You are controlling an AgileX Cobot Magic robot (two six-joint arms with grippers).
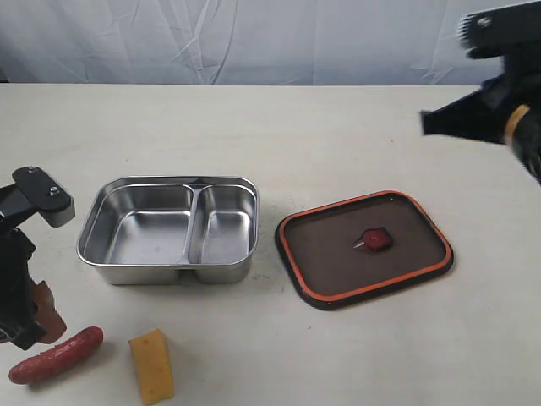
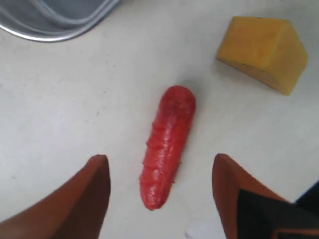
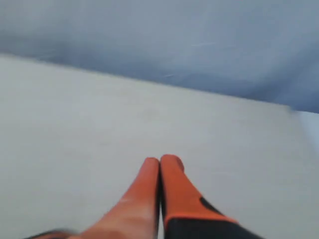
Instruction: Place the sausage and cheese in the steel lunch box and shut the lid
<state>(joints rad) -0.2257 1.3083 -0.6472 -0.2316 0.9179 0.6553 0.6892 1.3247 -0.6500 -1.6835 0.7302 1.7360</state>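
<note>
The dark red sausage [image 1: 56, 355] [image 2: 167, 144] lies on the table at the front left. Just right of it stands the yellow-orange cheese [image 1: 152, 365] [image 2: 263, 52]. My left gripper [image 1: 34, 326] [image 2: 159, 167] hovers open over the sausage's left end, one finger on each side, not touching. The steel lunch box [image 1: 135, 264] [image 2: 55, 31] sits behind them, both compartments bare. The lid [image 1: 363, 249] lies upside down to its right, orange seal and red valve up. My right gripper [image 3: 160, 162] is raised at the far right, shut with nothing between its fingers.
A pale cloth backdrop [image 1: 254, 38] closes off the far edge of the table. The sausage and cheese lie close to the front edge.
</note>
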